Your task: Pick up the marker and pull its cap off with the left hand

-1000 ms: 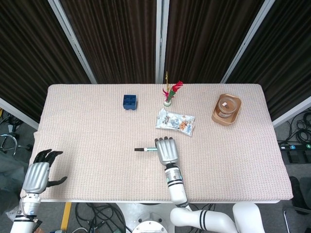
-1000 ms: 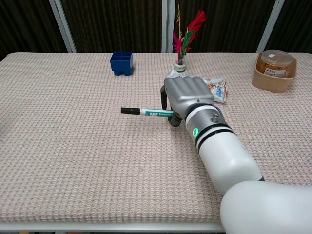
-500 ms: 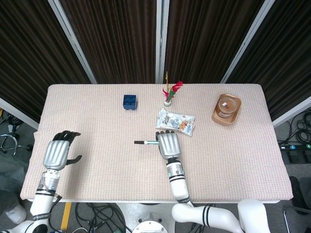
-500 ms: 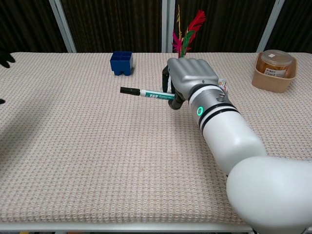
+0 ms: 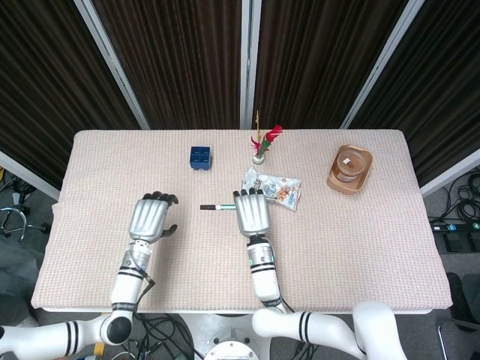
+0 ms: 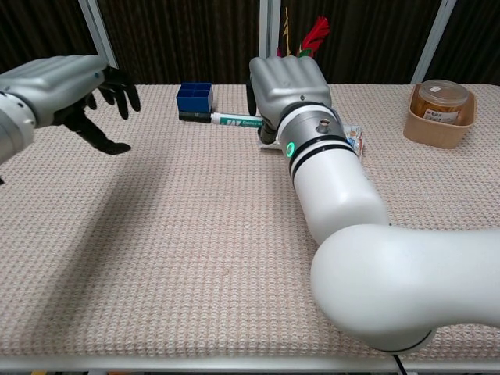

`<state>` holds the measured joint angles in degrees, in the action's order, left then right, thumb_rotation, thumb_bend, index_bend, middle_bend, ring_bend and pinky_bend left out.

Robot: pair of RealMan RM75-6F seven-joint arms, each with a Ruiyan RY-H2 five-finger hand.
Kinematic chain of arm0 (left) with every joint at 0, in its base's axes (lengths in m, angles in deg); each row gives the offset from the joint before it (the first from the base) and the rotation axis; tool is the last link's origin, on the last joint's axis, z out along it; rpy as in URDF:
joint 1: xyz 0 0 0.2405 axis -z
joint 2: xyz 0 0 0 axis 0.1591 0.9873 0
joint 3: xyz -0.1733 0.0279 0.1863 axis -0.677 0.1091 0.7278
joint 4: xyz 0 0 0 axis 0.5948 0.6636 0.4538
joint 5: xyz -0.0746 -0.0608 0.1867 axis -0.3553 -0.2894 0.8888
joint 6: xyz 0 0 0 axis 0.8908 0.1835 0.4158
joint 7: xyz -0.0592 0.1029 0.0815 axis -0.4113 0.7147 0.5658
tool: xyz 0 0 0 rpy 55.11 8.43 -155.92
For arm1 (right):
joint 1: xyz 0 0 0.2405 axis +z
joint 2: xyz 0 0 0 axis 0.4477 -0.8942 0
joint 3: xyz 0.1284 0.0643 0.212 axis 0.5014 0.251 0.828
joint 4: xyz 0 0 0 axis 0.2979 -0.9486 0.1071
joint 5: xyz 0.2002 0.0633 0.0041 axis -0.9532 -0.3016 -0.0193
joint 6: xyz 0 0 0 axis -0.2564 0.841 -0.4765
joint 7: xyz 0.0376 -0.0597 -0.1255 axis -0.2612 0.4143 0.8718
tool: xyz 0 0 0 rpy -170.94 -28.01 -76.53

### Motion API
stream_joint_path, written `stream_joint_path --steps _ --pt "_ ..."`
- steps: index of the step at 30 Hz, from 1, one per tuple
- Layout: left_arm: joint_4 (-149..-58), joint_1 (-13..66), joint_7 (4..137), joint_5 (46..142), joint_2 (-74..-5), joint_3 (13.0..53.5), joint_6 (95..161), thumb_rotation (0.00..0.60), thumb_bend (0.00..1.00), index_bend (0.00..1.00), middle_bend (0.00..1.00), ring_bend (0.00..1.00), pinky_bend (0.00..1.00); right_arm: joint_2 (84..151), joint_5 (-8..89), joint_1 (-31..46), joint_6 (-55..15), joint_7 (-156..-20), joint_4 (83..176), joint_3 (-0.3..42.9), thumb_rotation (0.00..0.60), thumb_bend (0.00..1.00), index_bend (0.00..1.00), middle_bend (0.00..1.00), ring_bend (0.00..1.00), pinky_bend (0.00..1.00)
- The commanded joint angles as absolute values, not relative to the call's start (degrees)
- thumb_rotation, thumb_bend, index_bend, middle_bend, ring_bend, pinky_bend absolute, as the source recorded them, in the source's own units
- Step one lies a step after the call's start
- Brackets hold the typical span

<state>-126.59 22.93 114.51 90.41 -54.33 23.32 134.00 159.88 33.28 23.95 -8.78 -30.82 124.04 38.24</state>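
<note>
My right hand (image 5: 252,214) (image 6: 286,83) grips a white marker (image 5: 216,207) (image 6: 226,119) with green print by its rear end and holds it level above the table. Its black cap (image 5: 205,206) (image 6: 194,116) points toward my left side. My left hand (image 5: 151,217) (image 6: 66,87) hovers open, fingers spread, a short way from the cap and apart from it.
A blue block (image 5: 199,157) (image 6: 194,95) sits at the back left of the beige mat (image 5: 360,240). A snack packet (image 5: 276,187), a small vase with red feathers (image 5: 259,147) (image 6: 306,41) and a brown bowl (image 5: 349,168) (image 6: 442,111) lie at the back right.
My right hand has lifted the marker off the mat and carried it up and slightly left. My left hand has swung in from the table's left edge toward the cap.
</note>
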Motion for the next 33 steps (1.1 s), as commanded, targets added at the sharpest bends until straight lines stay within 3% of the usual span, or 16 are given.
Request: stream_joint_path --steps 1,11,21,33 --pt "-126.4 25.8 117.7 88.3 -57.3 22.7 135.6 0.600 0.20 0.40 0.42 0.31 0.37 160.3 33.2 24.2 -8.5 -30.7 123.4 38.1 0.600 0.27 0.62 0.58 0.41 0.48" --pt "-124.6 29.8 121.7 84.4 -59.8 21.3 137.4 0.600 0.21 0.40 0.43 0.32 0.37 161.7 33.4 24.4 -8.3 -31.1 121.6 36.6 0.600 0.28 0.62 0.58 0.41 0.48" --pt "-123.3 30.8 122.0 81.9 -60.9 22.5 139.0 0.600 0.21 0.41 0.44 0.33 0.38 162.2 33.3 24.9 -8.4 -31.5 121.1 37.2 0.600 0.28 0.62 0.58 0.41 0.48" --pt "-120.9 33.1 121.6 79.6 -62.0 22.3 138.3 0.600 0.29 0.43 0.46 0.35 0.40 162.9 32.9 25.2 -9.1 -31.5 120.0 37.1 0.600 0.28 0.62 0.58 0.41 0.48"
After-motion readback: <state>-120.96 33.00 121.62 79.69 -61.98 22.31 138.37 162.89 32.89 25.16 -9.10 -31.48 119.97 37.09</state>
